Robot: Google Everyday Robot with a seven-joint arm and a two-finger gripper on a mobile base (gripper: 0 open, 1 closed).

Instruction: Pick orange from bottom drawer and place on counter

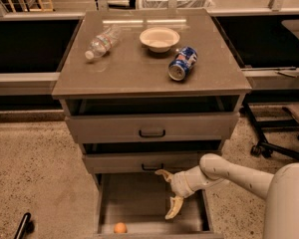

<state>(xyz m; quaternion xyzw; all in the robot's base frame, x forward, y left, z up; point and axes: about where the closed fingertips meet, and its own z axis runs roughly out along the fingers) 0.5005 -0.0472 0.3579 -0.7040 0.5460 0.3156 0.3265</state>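
The orange [120,227] lies on the floor of the open bottom drawer [139,200], near its front left corner. My gripper [167,193] hangs over the right half of the drawer, above and to the right of the orange, not touching it. Its two curved fingers are spread wide apart, one up near the middle drawer front, one down inside the drawer. It holds nothing. The counter [139,71] is the cabinet's top slab above.
On the counter lie a plastic bottle [102,42], a white bowl [159,38] and a blue soda can [182,63] on its side. Two grey drawer fronts with black handles [152,133] sit above the open drawer. An office chair base [274,143] stands at the right.
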